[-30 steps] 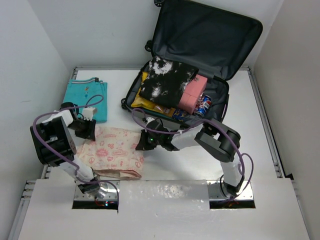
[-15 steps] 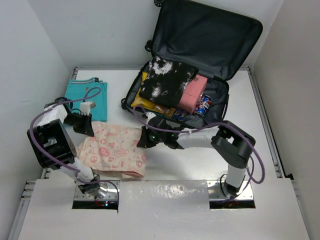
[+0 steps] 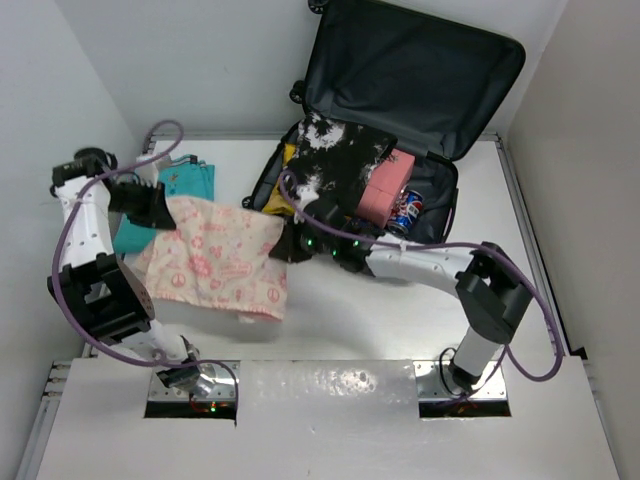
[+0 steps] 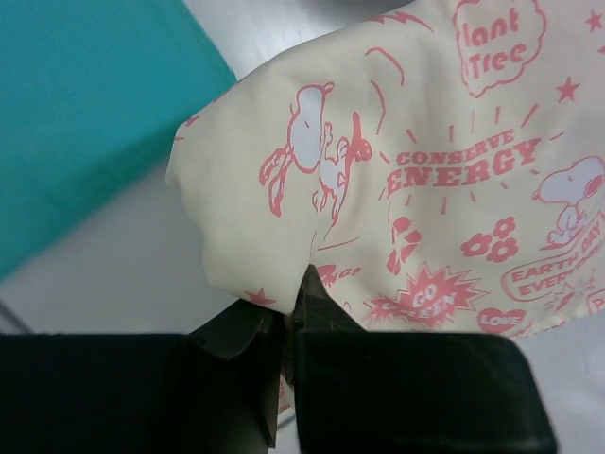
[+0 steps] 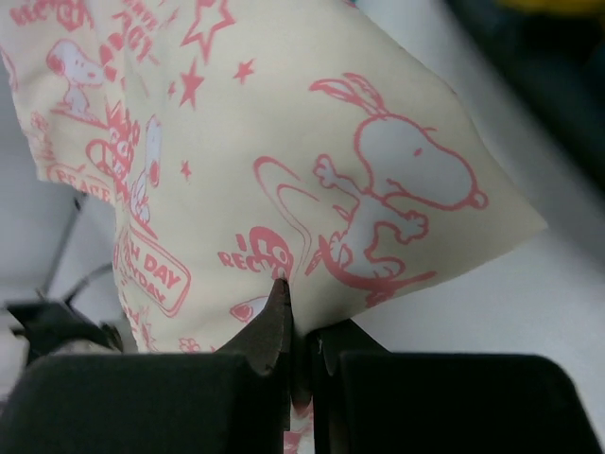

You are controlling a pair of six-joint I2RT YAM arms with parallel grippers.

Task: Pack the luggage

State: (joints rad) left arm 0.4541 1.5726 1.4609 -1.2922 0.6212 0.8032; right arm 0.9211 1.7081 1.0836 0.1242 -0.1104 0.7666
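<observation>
Top, left-wrist and right-wrist views of a two-arm workcell. The luggage (image 3: 410, 80), a hard-shell suitcase with dark grey lining, lies open at the back centre of the white tabletop (image 3: 400, 320), its lid raised against the back wall. In its lower half are a black-and-white patterned garment (image 3: 335, 160), a pink package (image 3: 385, 185) just beside it, a yellow item (image 3: 275, 205) under the garment's near edge, and a blue soda can (image 3: 405, 212) near the front rim.

A cream cloth with pink Snoopy print (image 3: 215, 262) hangs stretched between the two arms, left of the suitcase and above the tabletop. The left fingers (image 3: 155, 207) are pressed together on its far left corner; in the left-wrist view the tips (image 4: 317, 312) pinch a fold of the printed fabric (image 4: 425, 142). The right fingers (image 3: 288, 245) are clamped on the cloth's far right corner, close to the suitcase's front rim; the right-wrist view shows the tips (image 5: 269, 331) shut on the hem of the cloth (image 5: 236, 123).

A teal garment (image 3: 190, 180) lies flat at the far left of the tabletop, partly behind the left arm, and shows as a teal field (image 4: 76, 123) in the left-wrist view.
</observation>
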